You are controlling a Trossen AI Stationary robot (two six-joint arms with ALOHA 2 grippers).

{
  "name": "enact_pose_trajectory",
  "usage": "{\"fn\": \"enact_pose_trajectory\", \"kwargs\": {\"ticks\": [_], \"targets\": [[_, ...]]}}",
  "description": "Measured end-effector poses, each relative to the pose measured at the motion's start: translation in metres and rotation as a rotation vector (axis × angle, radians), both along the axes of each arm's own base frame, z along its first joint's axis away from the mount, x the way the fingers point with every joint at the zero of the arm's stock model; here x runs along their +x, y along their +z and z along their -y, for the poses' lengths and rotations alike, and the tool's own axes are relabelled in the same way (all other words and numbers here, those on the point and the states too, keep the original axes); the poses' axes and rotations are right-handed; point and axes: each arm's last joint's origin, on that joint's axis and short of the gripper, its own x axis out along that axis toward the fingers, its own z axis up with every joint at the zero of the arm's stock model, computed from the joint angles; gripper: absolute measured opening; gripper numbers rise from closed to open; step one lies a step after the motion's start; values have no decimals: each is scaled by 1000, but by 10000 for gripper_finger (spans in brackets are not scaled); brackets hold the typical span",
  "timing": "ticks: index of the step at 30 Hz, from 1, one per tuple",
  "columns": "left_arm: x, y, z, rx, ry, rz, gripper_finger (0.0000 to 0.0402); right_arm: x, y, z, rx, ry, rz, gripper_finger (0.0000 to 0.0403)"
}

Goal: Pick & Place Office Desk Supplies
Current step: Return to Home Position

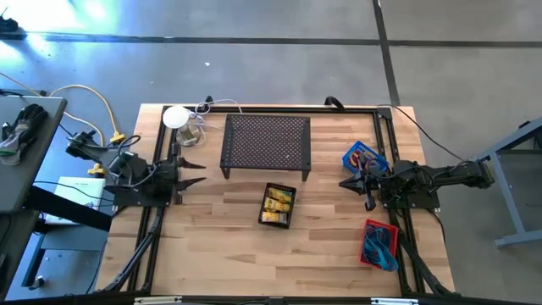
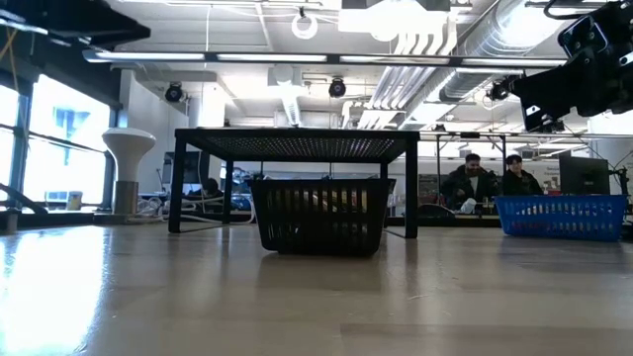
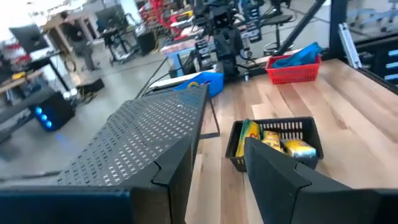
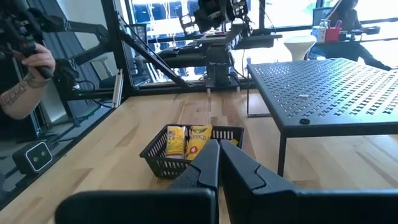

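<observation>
- The left gripper (image 1: 196, 172) is hovering at the desk's (image 1: 220, 246) left edge. Its fingers (image 3: 177, 168) are standing spread apart, holding nothing and touching nothing.
- The right gripper (image 1: 345, 182) is hanging at the right edge beside the blue basket (image 2: 559, 216). Its fingers (image 4: 245, 168) are pressing together, with only a thin slit showing, and they are empty.
- The yellow packets (image 1: 278, 202) are lying packed together in the black basket (image 2: 318, 216). This basket is sitting mid-desk, in front of the perforated stand (image 1: 266, 142).
- Small coloured rings (image 1: 360, 159) are resting in the blue basket.
- Blue cables are lying bundled in the red basket (image 3: 293, 70), which is sitting near the desk's right front corner.
</observation>
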Motion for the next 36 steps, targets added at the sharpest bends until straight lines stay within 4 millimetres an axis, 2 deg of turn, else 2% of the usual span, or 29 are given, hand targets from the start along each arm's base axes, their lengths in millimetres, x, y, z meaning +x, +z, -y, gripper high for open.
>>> {"fn": "enact_pose_trajectory", "kwargs": {"ticks": [7, 14, 18, 22, 24, 32, 36], "targets": [[-1, -36, 4, -20, -130, 120, 139, 0, 0, 0, -1, 0, -2, 2], [7, -74, 8, -55, -129, 160, 139, 0, 0, 0, -1, -1, -3, 2], [8, -80, 9, -94, -164, 168, 139, 0, -1, 0, -1, -1, -4, 2], [9, -83, 16, -86, -368, 125, 139, 0, -1, 0, -1, -1, -4, 2], [10, -84, 17, -56, -398, 112, 139, 0, -1, 0, -1, -1, -4, 2], [18, -88, 0, -9, -95, 77, 139, 0, -1, 0, -2, -1, -5, 2], [20, -89, -12, -59, 69, 80, 119, 0, -1, 0, -1, -2, -5, 2]]}}
